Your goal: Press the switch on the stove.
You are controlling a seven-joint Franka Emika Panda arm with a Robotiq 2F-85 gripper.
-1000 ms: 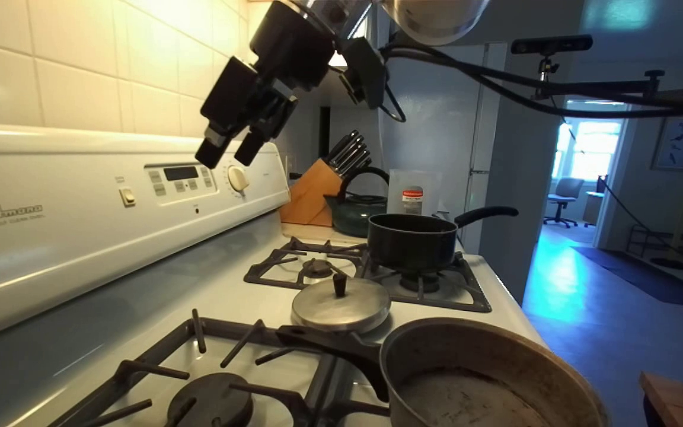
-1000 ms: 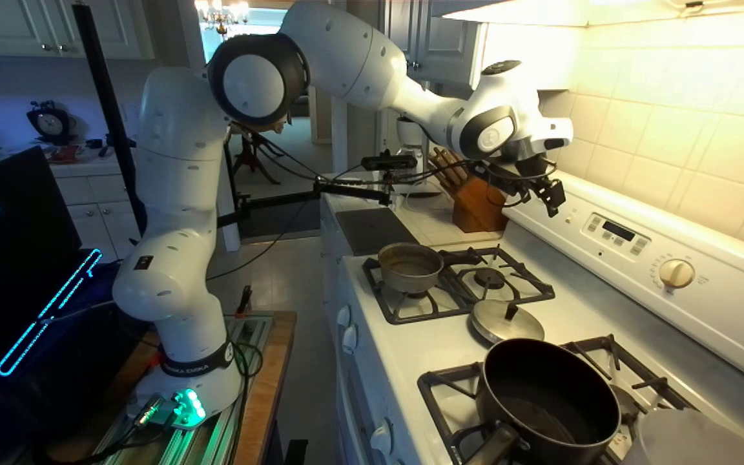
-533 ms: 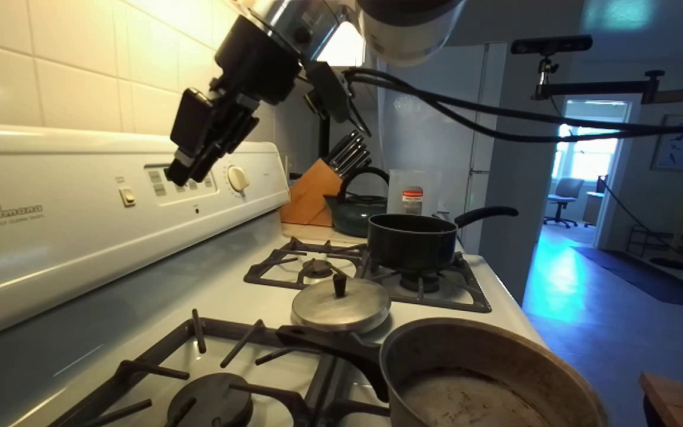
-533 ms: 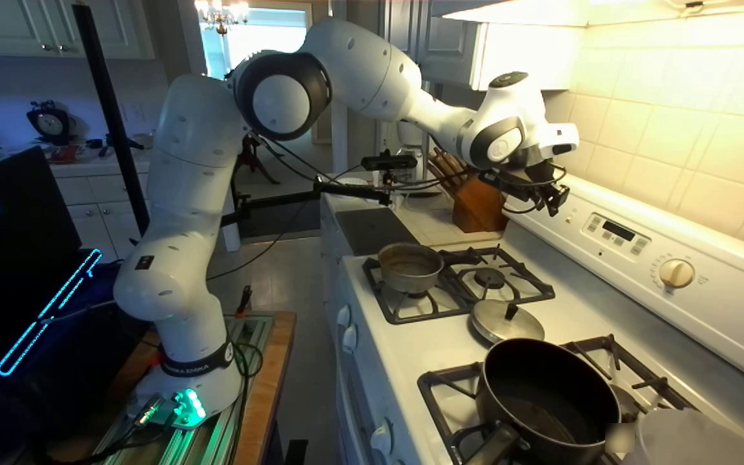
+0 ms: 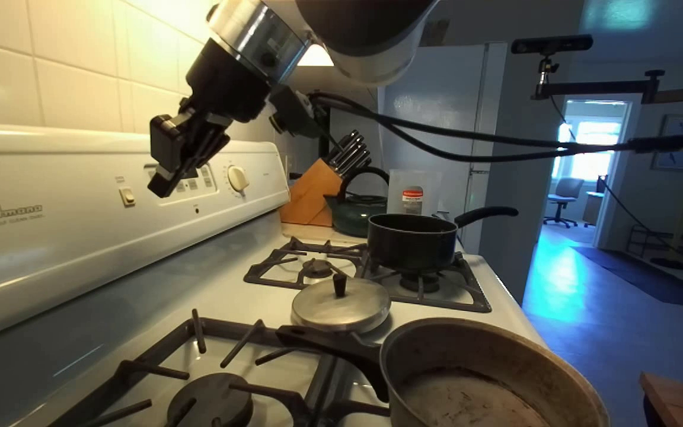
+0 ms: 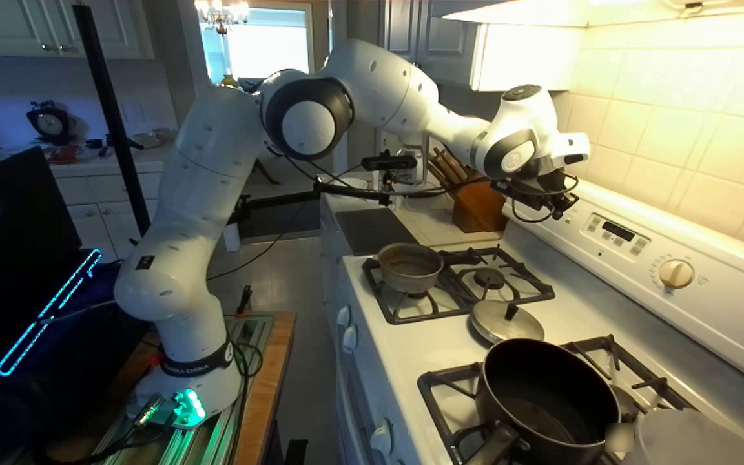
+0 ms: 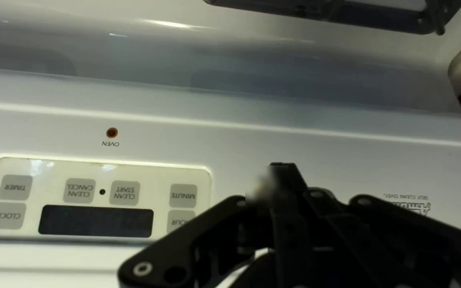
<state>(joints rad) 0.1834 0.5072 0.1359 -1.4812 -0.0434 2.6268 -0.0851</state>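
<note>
The stove (image 5: 217,276) is a white range with a tall back panel. On that panel sits the switch (image 5: 128,197), a small cream rocker, uncovered in an exterior view. My gripper (image 5: 165,185) is just to its right there, in front of the clock buttons, its black fingers together and pointing down at the panel. From the opposite side, the gripper (image 6: 564,210) hangs close to the panel's far end. In the wrist view the gripper (image 7: 284,166) is shut with nothing between its fingertips; the switch is not discernible there, where a blurred patch and the fingers cover the panel.
Beside the fingers lies the clock display (image 7: 95,221) with its buttons; the round knob (image 5: 238,178) is farther along. Below stand a brown pan (image 5: 490,379), a dark saucepan (image 5: 412,240) and a lid (image 5: 347,305) among burner grates. A knife block (image 5: 309,198) stands behind the stove's end.
The fingers were apart a second ago and have come together. The gripper has moved lower and closer to the switch, leftward in an exterior view, as the arm stretched out toward the panel.
</note>
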